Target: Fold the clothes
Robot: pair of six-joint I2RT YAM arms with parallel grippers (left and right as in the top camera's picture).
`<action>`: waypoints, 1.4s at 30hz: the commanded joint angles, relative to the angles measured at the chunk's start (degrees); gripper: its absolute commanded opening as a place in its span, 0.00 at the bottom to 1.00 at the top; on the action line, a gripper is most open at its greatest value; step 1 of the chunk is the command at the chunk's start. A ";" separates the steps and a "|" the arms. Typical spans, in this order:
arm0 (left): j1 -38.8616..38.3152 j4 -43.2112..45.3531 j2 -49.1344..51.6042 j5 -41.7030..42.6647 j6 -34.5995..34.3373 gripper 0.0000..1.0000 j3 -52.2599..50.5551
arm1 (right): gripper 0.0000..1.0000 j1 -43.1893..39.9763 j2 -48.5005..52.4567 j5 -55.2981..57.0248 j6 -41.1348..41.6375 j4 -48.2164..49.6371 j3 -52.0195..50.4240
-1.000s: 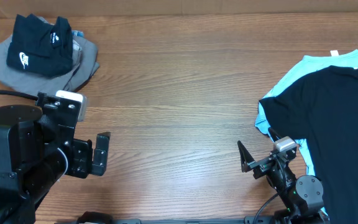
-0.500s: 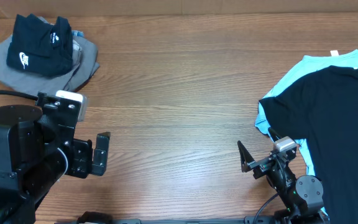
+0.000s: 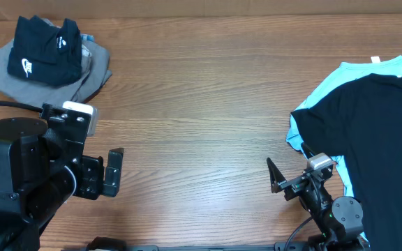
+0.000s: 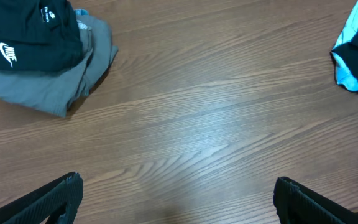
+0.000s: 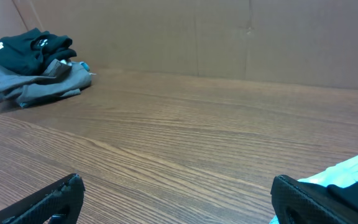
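A black T-shirt [image 3: 386, 139] lies spread flat at the table's right edge on top of a light-blue shirt [image 3: 368, 70], partly out of frame. A second black T-shirt [image 3: 40, 52] with a white swoosh sits folded at the far left on grey trousers [image 3: 5, 80]. My left gripper [image 3: 96, 173] is near the front left, open and empty, well short of the folded pile [image 4: 23, 37]. My right gripper [image 3: 288, 166] is open and empty at the front right, just left of the blue shirt's edge [image 5: 347, 174]. In both wrist views only bare wood shows between the fingers.
The wooden table [image 3: 201, 104] stretches between the two piles. A brown cardboard wall [image 5: 229, 37] stands along the far edge. The left arm's bulky black wrist [image 3: 9, 167] fills the front left corner.
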 commanded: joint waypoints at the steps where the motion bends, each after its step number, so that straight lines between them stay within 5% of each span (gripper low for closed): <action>1: -0.24 0.15 -1.36 -1.92 -0.11 1.00 -0.79 | 1.00 -0.07 -0.68 -0.22 -0.04 0.59 -0.20; 12: 3.48 8.66 -18.84 -5.11 1.36 1.00 -27.30 | 1.00 -0.07 -0.68 -0.24 -0.04 0.59 -0.20; 18: 4.57 39.21 -33.83 -3.96 5.25 1.00 -50.34 | 1.00 -0.07 -0.68 -0.22 -0.04 0.59 -0.20; 29: 4.68 66.10 -54.34 5.53 5.22 1.00 -80.48 | 1.00 -0.07 -0.68 -0.22 -0.04 0.59 -0.20; 42: 4.68 75.28 -61.64 5.90 2.84 1.00 -95.32 | 1.00 -0.07 -0.68 -0.22 -0.04 0.59 -0.20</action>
